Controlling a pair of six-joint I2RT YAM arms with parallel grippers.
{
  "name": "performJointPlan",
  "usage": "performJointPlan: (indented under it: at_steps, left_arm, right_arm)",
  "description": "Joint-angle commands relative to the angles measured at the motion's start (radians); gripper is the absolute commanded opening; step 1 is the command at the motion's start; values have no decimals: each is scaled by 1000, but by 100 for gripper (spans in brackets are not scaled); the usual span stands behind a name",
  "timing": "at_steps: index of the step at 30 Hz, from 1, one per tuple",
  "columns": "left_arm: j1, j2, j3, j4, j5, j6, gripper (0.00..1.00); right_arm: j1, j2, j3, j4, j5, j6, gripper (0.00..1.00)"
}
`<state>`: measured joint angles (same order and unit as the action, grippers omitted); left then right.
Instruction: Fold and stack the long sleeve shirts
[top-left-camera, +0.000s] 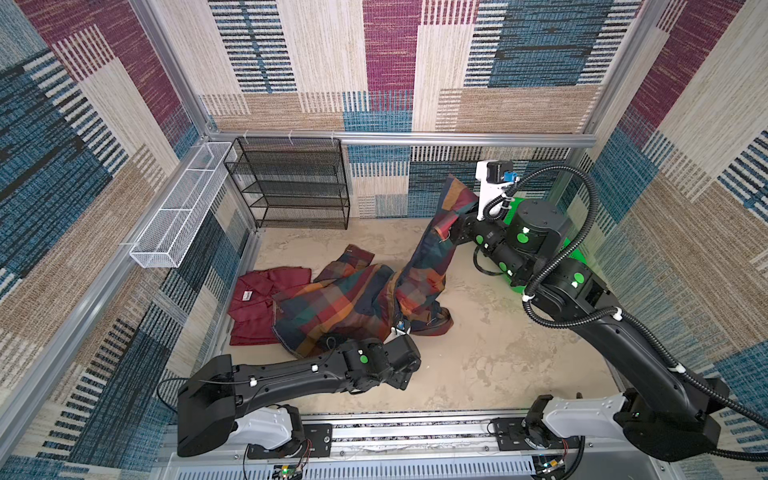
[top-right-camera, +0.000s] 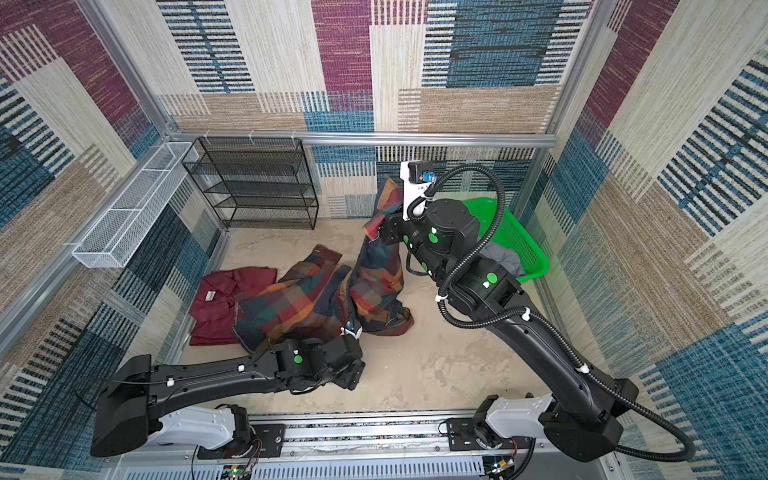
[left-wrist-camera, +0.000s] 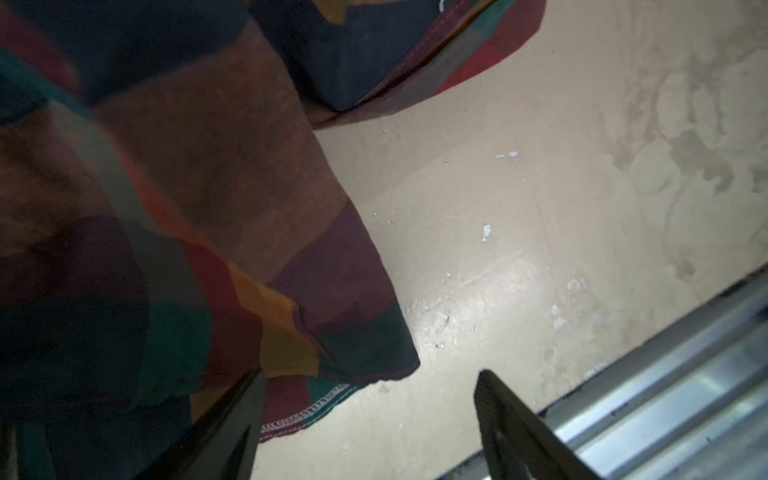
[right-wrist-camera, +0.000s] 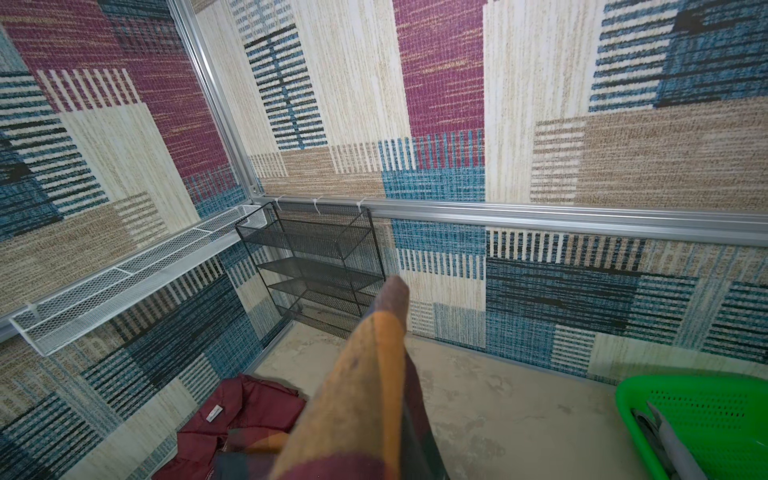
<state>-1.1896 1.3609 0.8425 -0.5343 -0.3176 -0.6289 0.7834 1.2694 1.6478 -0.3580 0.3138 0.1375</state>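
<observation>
Beige table (top-left-camera: 478, 353), carpeted walls. Basket (top-right-camera: 519, 237) holds grey shirt (top-right-camera: 500, 255). Plaid shirt (top-left-camera: 332, 307) sprawls crumpled between basket and flat maroon shirt (top-left-camera: 257, 299), overlapping it. Right pincer (top-left-camera: 451, 227) clamps one plaid end, raised beside basket. Left pincer (left-wrist-camera: 371, 376) wide at plaid hem.

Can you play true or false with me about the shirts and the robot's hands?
The right gripper holds part of the plaid shirt up in the air. True.
The maroon shirt is hanging in the air. False: it lies on the table, partly under the plaid shirt.
The left gripper is open. True.
The grey shirt lies on the table. False: it sits in the green basket.
</observation>
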Motion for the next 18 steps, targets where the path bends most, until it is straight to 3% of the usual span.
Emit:
performJointPlan:
  at_steps: [1, 6, 10, 16, 18]
  left_arm:
    - [-7, 68, 23, 52, -84, -45, 84]
    - [-11, 191, 91, -2, -129, -58, 80]
    - [-10, 231, 102, -34, -146, -69, 67]
    - [-4, 174, 83, -120, -212, -80, 24]
    - [7, 134, 70, -150, -226, -83, 4]
  right_arm:
    - [0, -12, -3, 16, -22, 16, 0]
    - [-1, -21, 4, 12, -29, 13, 0]
    - [-1, -34, 12, 7, -29, 10, 0]
    - [0, -57, 13, 6, 12, -4, 0]
    - [-1, -63, 18, 1, 32, -9, 0]
